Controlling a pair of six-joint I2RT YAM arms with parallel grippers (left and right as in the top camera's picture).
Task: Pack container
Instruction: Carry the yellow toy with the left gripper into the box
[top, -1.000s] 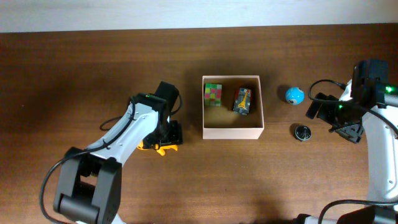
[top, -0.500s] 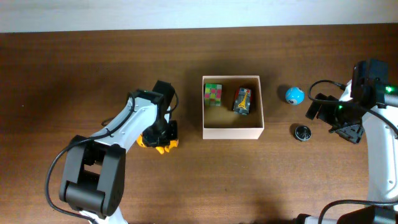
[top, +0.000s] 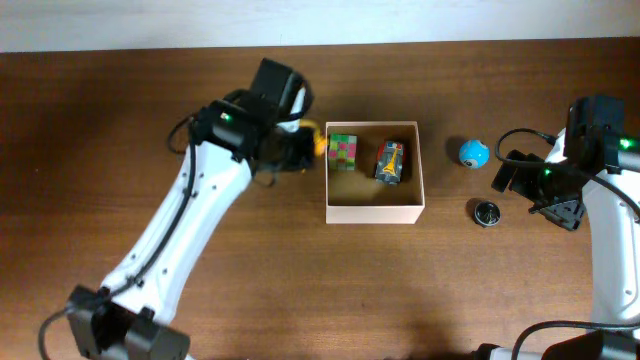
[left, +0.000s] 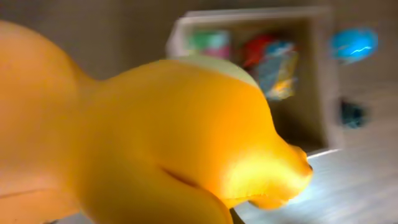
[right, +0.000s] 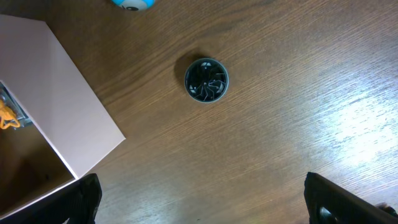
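The container (top: 375, 212) is a shallow cream-walled box with a tan inside, mid-table; it shows blurred at the top of the left wrist view (left: 249, 14). Inside lie a multicoloured cube (top: 342, 152) and a dark printed toy (top: 390, 162). My left gripper (top: 298, 140) is shut on an orange-yellow toy (top: 316, 140) just left of the box's left wall. That toy (left: 174, 137) fills the left wrist view and hides the fingers. My right gripper (top: 537, 195) stands wide open and empty (right: 202, 199) near a dark round disc (right: 206, 79).
A blue ball (top: 473, 153) lies right of the box, seen also as a blue ball (right: 132, 3) at the right wrist view's top edge. The dark disc (top: 486, 212) sits below it. The box's outer wall (right: 56, 106) fills that view's left side.
My left gripper shut on the orange-yellow toy at the lower left, then carried it up and to the right, to the box's left wall. The right arm stayed still.
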